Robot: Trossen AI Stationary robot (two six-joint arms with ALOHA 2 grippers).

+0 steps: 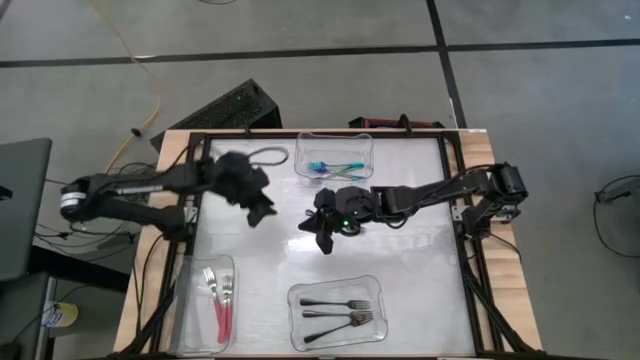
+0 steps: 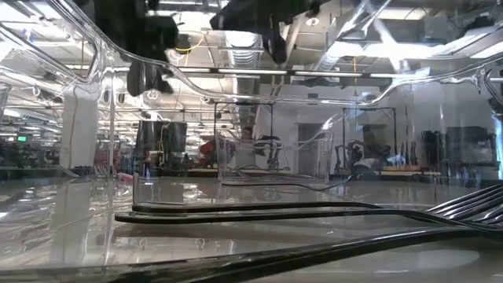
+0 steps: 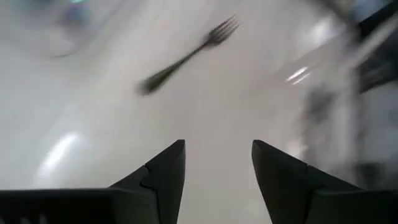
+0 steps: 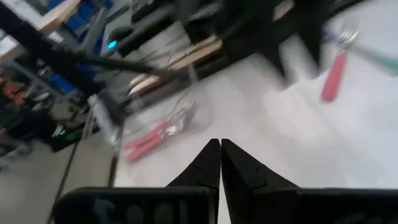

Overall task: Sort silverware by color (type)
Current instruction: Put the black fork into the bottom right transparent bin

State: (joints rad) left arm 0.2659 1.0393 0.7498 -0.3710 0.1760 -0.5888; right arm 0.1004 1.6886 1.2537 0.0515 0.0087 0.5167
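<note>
Left hand [image 1: 262, 208] spread, right hand [image 1: 322, 232] pressed together, both mid-frame over the desk [image 1: 400, 260]. Fork [image 3: 186, 56]: thin, stiff, probably slippery; best pinched across the handle.

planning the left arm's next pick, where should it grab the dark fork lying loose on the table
Probably mid-handle on the dark fork, coming straight down with the open left gripper straddling it crosswise: it seems to lie flat, and the handle is slim and straight, unlike the flared tines.

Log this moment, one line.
left gripper open, facing dark fork | right gripper shut, mid-table | red forks, teal forks, black forks binned separately
</note>
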